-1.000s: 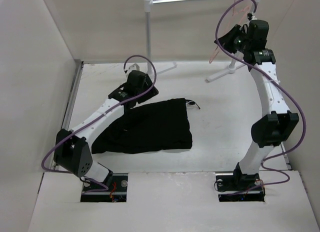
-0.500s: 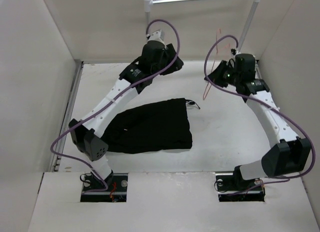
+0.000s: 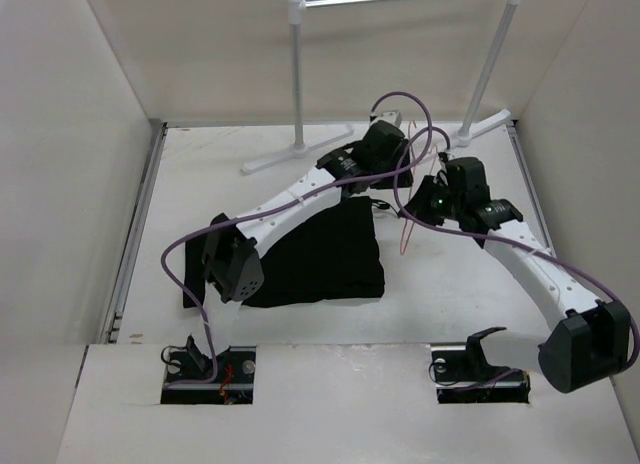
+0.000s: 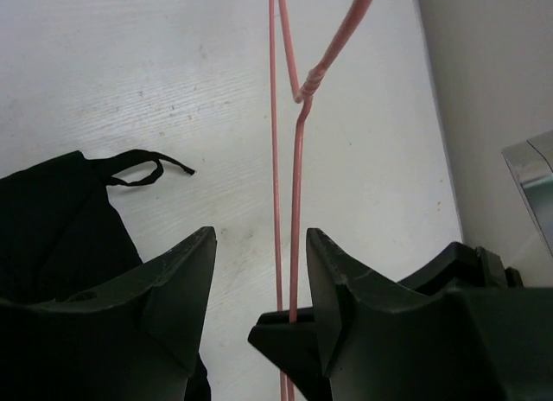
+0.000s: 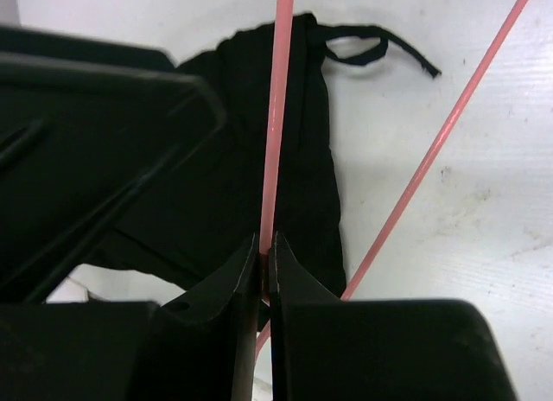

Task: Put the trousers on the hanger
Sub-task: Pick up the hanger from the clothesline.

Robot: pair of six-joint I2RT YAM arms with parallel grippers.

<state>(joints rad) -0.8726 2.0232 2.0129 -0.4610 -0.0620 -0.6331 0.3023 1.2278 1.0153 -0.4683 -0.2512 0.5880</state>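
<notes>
The right gripper (image 5: pixel 265 247) clamps one wire of the hanger (image 5: pixel 278 90), the trousers (image 5: pixel 302 185) lying behind it.

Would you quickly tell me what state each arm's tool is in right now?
Left tool: open, jaws either side of the thin pink wire hanger.
Right tool: closed on that hanger's wire.

Place: a robot test cell — lab-like.
Enclosure: plain white panels (image 3: pixel 70 134) wall in a white table (image 3: pixel 450 274).
Rig: two arms (image 3: pixel 290 199) bolted at its near edge, purple cables (image 3: pixel 180 259) looping loose.
Prop: one clothes rack (image 3: pixel 297 74) at the back.
</notes>
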